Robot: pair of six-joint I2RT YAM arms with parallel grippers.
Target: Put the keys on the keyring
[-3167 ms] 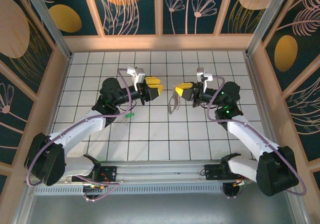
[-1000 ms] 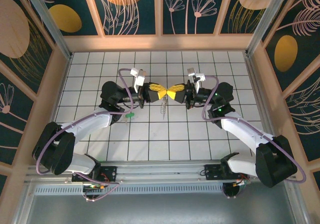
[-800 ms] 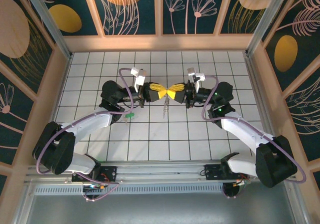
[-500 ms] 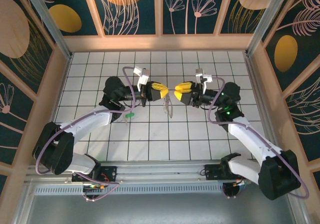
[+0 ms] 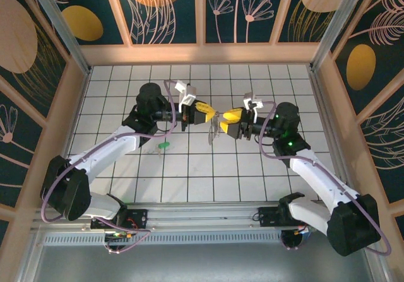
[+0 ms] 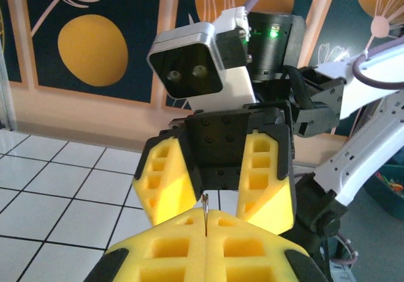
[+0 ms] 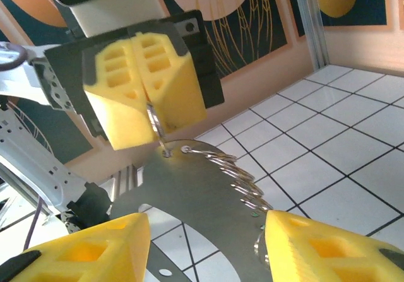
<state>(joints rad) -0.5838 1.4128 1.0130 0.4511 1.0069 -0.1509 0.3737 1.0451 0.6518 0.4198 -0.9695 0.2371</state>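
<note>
From above, the left hand [image 5: 210, 113] and right hand [image 5: 226, 117] meet tip to tip over the middle of the counter [image 5: 189, 175]. The keyring [image 5: 214, 132] dangles just below them. A green-headed key [image 5: 164, 145] lies on the tiles to the left, well apart from the ring, so it is not yet threaded.

In the left wrist view, the left hand is clenched on a thin wire of the keyring [image 6: 206, 214], and the right hand faces it, released.

In the right wrist view, the right hand's fingers [image 7: 95, 253] stand apart on either side of the hanging keyring, gripping nothing. The left hand pinches its top loop. Most of the job looks left.
</note>
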